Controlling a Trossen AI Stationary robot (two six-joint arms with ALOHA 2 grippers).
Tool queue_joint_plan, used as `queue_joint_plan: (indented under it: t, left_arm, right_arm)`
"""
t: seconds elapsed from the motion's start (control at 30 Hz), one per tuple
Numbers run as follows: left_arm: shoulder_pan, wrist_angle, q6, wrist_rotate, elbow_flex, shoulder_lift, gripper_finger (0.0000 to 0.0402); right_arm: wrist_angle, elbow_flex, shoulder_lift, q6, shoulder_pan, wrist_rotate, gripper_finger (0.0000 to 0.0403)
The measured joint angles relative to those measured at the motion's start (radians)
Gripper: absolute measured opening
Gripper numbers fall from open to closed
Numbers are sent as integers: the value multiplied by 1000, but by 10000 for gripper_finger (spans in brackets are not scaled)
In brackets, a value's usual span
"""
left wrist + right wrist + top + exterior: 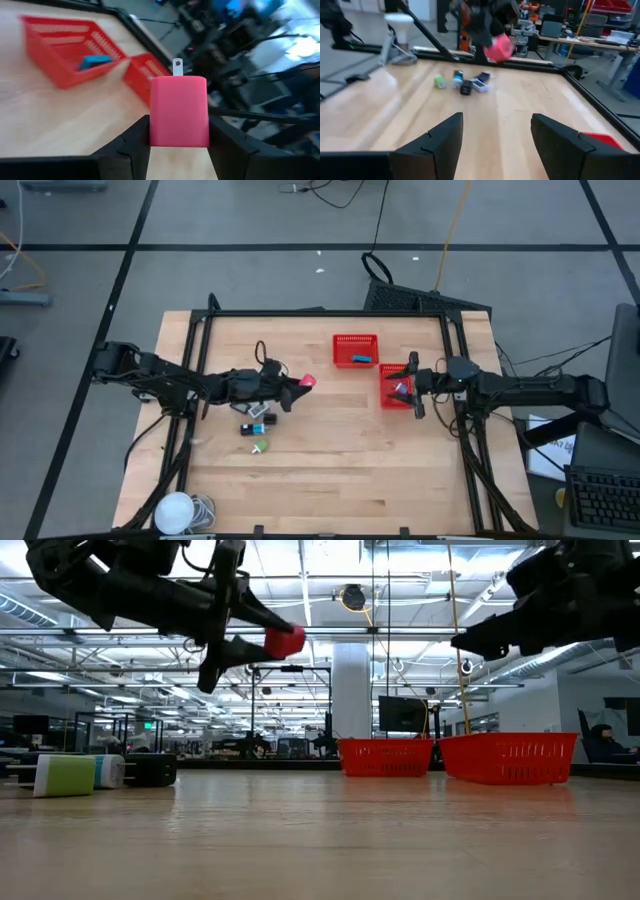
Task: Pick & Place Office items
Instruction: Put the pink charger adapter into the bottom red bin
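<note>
Already aloft, the left tool pinched a pink charger — jolts risked dropping it; right tool spread.

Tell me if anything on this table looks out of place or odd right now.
Nothing looks spilled or damaged. The left gripper holds a pink charger in the air. The remaining small items lie in a loose cluster on the table. A white round object with a coiled cord sits off alone at the near left corner.

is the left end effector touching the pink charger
Touching. The left wrist view shows the pink charger pinched between both fingers of the left end effector; the low view shows it lifted clear of the table.
</note>
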Motion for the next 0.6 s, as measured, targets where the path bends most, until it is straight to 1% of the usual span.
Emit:
queue_joint_plan:
  t: [0.1, 0.2, 0.27, 0.37, 0.47, 0.53, 0.6]
  left_arm:
    - [-3, 9, -51, 59, 0, 0, 152]
    - [-12, 20, -77, 105, 0, 0, 152]
    - [-22, 26, -78, 117, 0, 0, 156]
    - [-36, 25, -78, 124, 0, 0, 174]
    - [-50, 17, -66, 133, 8, 0, 175]
    - [-56, 2, -55, 142, 27, 0, 163]
    - [-59, -29, -34, 157, 58, 0, 151]
  right_arm:
    - [90, 0, 89, -11, 0, 7, 221]
    - [195, 0, 185, -35, 5, 7, 221]
    - [266, 0, 249, -63, 17, 10, 221]
    - [406, 0, 348, -115, 45, 15, 221]
    - [574, 0, 445, -164, 85, 85, 223]
    - [664, 0, 506, -211, 107, 116, 230]
    - [720, 15, 560, -236, 121, 118, 242]
